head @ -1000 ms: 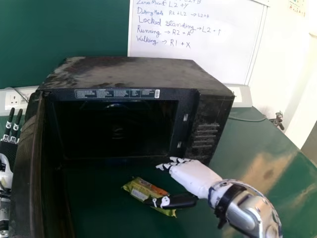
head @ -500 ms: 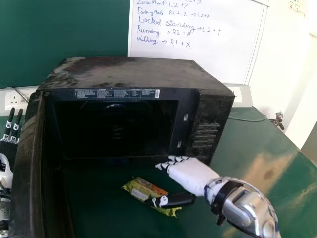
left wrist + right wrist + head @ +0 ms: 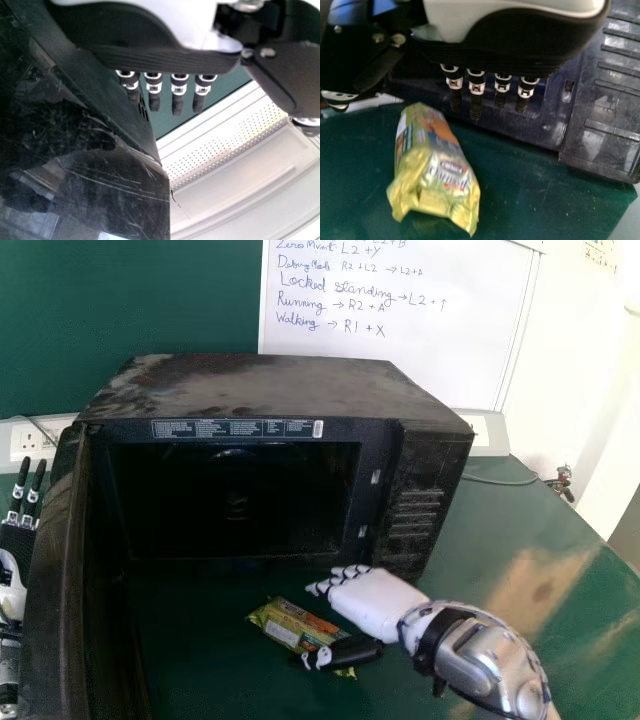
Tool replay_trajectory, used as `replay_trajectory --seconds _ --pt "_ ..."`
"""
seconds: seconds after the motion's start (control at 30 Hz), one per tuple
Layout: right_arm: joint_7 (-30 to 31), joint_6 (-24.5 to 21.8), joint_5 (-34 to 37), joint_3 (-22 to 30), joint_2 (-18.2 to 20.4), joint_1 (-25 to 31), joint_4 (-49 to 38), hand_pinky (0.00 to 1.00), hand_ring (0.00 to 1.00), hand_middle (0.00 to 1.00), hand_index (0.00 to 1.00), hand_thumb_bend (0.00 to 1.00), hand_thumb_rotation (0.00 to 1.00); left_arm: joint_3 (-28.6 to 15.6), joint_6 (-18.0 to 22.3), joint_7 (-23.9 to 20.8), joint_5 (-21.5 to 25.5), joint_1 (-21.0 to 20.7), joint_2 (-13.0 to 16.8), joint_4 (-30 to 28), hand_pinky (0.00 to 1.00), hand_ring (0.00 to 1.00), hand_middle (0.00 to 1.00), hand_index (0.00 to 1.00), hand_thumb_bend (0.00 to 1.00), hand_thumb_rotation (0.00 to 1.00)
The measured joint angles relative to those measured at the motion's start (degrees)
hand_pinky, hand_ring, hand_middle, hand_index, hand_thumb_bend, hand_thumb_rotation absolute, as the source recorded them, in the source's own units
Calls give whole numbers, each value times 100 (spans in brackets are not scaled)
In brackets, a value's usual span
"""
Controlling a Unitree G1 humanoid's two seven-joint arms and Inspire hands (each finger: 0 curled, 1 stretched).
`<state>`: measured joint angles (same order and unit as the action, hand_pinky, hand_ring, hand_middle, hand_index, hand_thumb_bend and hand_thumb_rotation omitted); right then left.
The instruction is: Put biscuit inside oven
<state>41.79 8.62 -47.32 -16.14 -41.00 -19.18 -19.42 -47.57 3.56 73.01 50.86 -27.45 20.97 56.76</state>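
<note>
The green bench (image 3: 480,550) carries the black oven (image 3: 260,390), dusty on top, its door (image 3: 50,590) standing open on the left. Behind are a green wall (image 3: 130,300), a whiteboard (image 3: 420,370) with handwriting and a socket (image 3: 32,443). The biscuit (image 3: 283,625), in a green and yellow wrapper, lies on the bench before the oven opening, outside the chamber. The right robot hand (image 3: 372,605) is wide: straight fingers beyond the biscuit, thumb (image 3: 350,651) over its near end in the head view; contact cannot be confirmed. The left robot hand (image 3: 10,585), fingers extended and holding nothing, is beyond the open door. The right wrist view shows the wrapper's crimped end (image 3: 435,207) and the biscuit apart from the fingers (image 3: 476,100); the left wrist view shows the door's scratched, glossy face and a pale perforated panel (image 3: 225,147).
</note>
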Motion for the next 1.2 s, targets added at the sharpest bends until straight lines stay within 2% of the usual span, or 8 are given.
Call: replay_trajectory --seconds 0.4,1.2 --pt "1 52 -204 -183 24 0 89 99 93 93 96 100 48 0 -6 -16 -2 18 -11 -40 0 4 41 89 23 100" --pt "-21 266 -385 -218 17 -32 333 100 93 93 96 100 50 0 -47 -101 -2 34 -33 -100 0 4 40 88 23 100"
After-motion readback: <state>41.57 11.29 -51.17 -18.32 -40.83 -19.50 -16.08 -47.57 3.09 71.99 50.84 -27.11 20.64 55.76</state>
